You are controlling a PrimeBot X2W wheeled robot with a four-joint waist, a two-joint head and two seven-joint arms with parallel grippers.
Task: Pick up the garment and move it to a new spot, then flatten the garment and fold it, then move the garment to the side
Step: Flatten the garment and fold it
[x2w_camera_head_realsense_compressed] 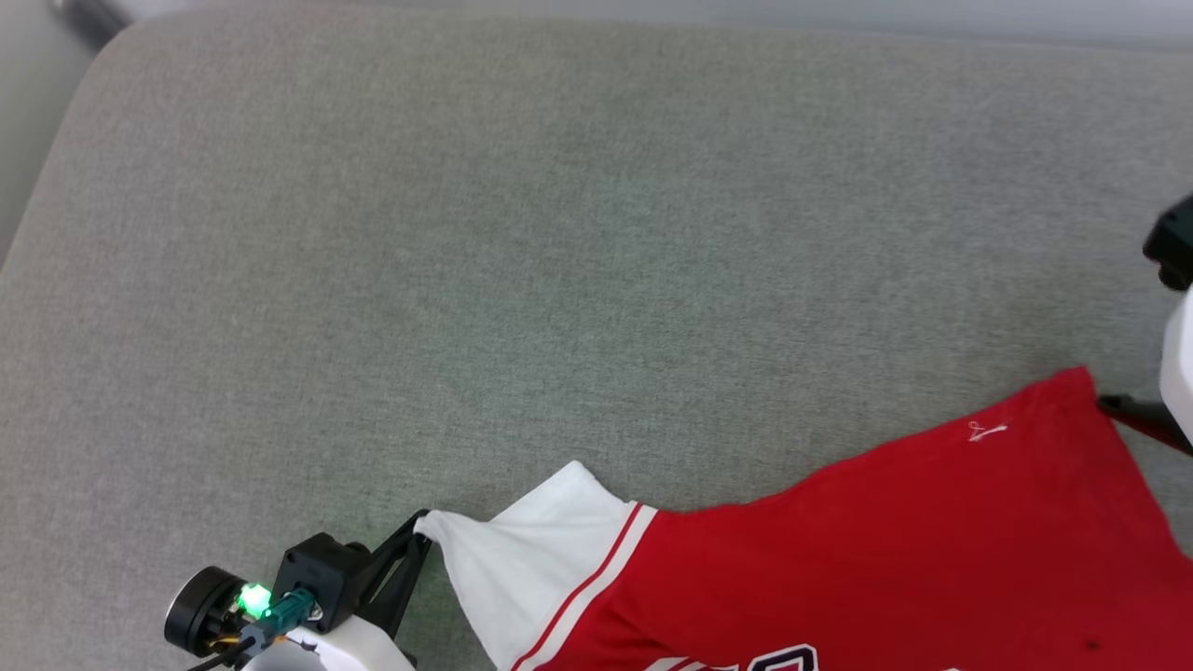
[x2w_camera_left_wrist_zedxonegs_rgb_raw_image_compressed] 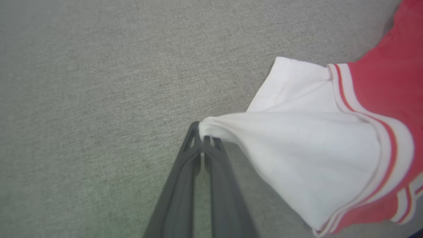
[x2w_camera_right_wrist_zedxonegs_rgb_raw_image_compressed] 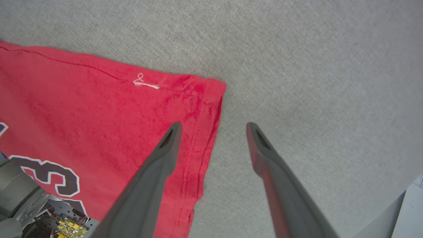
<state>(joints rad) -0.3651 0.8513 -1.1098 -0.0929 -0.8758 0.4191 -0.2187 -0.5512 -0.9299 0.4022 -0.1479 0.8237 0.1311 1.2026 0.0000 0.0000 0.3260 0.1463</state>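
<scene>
Much of the garment is cut off: in the head view its red body runs out past the bottom and right edges, and the dark white-outlined lettering shows only as a sliver (in the right wrist view one character that looks like a 3 can be read, the rest cannot). The right arm is cropped at the frame edge beside the garment's far red corner, showing a pale casing and part of a dark finger. A dark object well beyond the garment, at the upper left corner of the head view, is too blurred to identify.

The garment lies spread on a grey woven cushion with a rounded corner; past the cushion's edges runs a pale strip of floor or wall, and I cannot tell which.

The left gripper is clamped tight on the tip of the white sleeve, which is drawn out to a point away from the red body, the red-and-white stripe trim curving where sleeve meets body.

The right gripper stands wide apart with nothing in it, straddling the garment's hemmed corner: one finger over the red cloth, the other over bare cushion just beside it. Whether either finger touches down cannot be told. A small white thread mark sits on the cloth near that corner.
</scene>
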